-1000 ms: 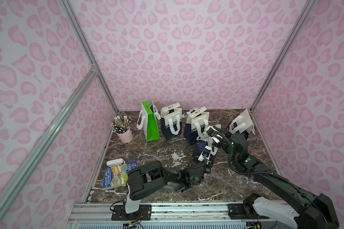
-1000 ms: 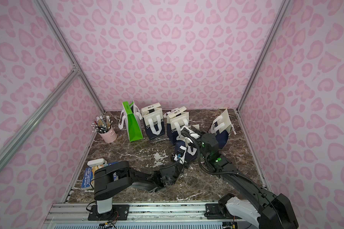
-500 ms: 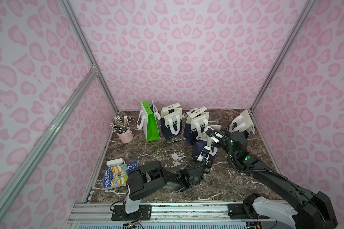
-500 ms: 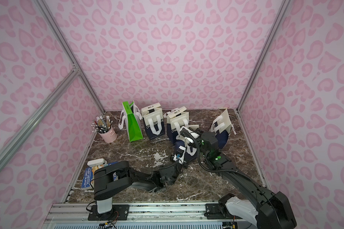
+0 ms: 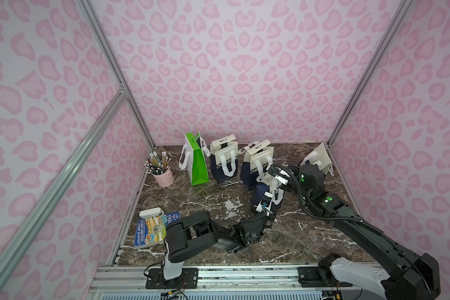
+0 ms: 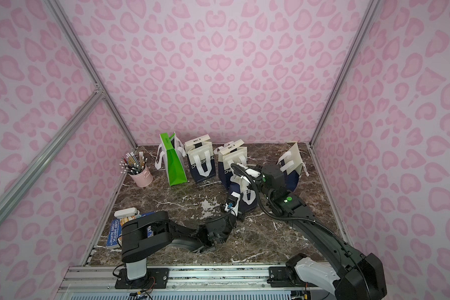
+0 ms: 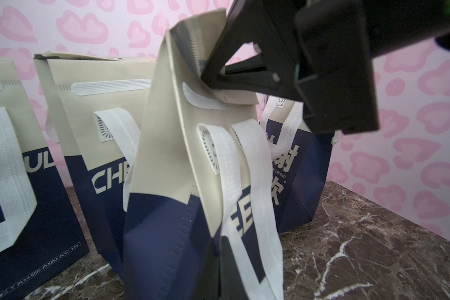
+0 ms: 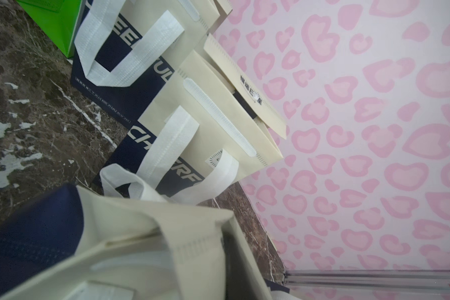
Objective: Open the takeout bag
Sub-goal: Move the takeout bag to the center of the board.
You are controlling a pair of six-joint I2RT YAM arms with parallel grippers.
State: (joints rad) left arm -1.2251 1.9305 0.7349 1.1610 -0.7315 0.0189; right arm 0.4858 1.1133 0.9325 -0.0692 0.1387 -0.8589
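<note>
Right tool [image 7: 212,78] pinches flap [image 7: 218,96] of mid-counter bag [image 5: 258,193]; left tool [image 7: 218,254] clamps bag low. Mouth not yet open.

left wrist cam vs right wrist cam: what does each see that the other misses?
Left wrist only: the right hand pinching the top flap of the front takeout bag, and a navy bag with Chinese lettering behind it.

Right wrist only: a green bag and an aluminium frame rail. The hand itself is out of frame.

Both: the front takeout bag's beige top, the navy CHEERFUL bags behind it, the marble table and the pink wall.
</note>
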